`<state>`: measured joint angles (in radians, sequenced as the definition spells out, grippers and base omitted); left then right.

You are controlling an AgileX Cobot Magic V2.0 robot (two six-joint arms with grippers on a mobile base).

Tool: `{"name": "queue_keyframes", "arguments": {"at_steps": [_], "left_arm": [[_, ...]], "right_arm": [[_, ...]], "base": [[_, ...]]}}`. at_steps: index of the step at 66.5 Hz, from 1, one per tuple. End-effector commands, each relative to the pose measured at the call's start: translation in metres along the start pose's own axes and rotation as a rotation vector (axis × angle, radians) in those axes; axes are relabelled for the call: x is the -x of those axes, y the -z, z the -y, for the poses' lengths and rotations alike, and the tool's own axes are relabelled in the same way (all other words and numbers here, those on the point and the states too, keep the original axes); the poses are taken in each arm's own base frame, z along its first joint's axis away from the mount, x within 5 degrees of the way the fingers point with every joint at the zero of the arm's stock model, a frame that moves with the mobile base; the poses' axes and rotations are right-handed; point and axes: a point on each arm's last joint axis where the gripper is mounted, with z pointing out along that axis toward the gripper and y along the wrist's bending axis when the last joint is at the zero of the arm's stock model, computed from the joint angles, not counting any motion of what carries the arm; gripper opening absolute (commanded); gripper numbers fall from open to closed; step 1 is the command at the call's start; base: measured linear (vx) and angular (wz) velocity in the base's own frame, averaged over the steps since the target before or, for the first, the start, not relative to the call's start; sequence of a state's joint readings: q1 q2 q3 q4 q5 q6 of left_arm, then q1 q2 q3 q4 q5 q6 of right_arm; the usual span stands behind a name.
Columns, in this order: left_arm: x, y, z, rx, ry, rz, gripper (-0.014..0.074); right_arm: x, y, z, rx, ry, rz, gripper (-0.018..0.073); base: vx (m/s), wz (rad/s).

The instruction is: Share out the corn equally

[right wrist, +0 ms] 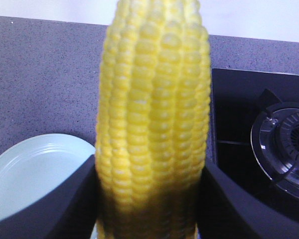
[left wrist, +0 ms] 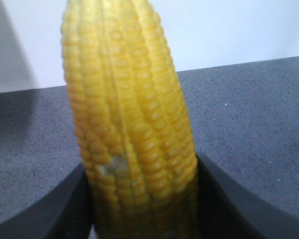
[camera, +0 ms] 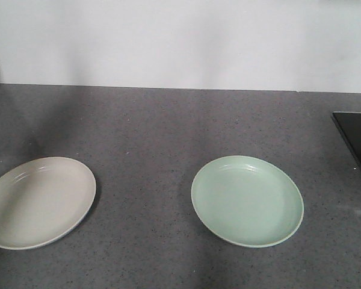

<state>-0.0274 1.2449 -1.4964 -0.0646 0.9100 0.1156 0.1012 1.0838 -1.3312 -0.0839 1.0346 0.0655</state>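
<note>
Exterior front-facing view: the green plate (camera: 246,201) lies bare on the grey worktop (camera: 156,126). The beige plate (camera: 39,201), also bare, sits well apart to the left of the green plate, and the black hob (camera: 356,141) is to its right at the frame edge. No arm or corn appears in this view. In the left wrist view, the left jaws are closed on the lower part of the first corn cob (left wrist: 129,129), which stands upright between them over bare worktop; the green plate is not visible there. In the right wrist view, the right jaws grip the second corn cob (right wrist: 154,124) the same way; the green plate shows low and to the left behind this cob, the hob to the right. Treat the step in hand as carry-and-place: both cobs are held, neither is on a plate. For the next move, bring the second corn cob over the middle of the green plate and the first over the beige plate. Lower each close to the dish, tilt it flat, then release. Expect a round cob to roll, so release low.
</note>
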Motion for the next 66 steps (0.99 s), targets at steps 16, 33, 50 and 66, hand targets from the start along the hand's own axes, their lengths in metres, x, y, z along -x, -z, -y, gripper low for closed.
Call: {"name": "queue_keyframes", "arguments": {"at_steps": [16, 33, 50, 66], "left_arm": [[0.0122, 0.0160, 0.0002, 0.005, 0.013, 0.125, 0.0017], [0.0122, 0.0160, 0.0002, 0.005, 0.013, 0.125, 0.0017], [0.0122, 0.0160, 0.0002, 0.005, 0.013, 0.125, 0.0017], [0.0122, 0.0160, 0.0002, 0.005, 0.013, 0.125, 0.0017]], "right_arm": [[0.0103, 0.0122, 0.0027, -0.010, 0.005, 0.106, 0.0204], [0.0103, 0.0122, 0.0027, -0.010, 0.005, 0.106, 0.0204], [0.0103, 0.0122, 0.0027, -0.010, 0.005, 0.106, 0.0204], [0.0103, 0.0122, 0.0027, -0.010, 0.005, 0.106, 0.0204]], "base": [[0.04, 0.00], [0.00, 0.00], [0.00, 0.00], [0.00, 0.00]]}}
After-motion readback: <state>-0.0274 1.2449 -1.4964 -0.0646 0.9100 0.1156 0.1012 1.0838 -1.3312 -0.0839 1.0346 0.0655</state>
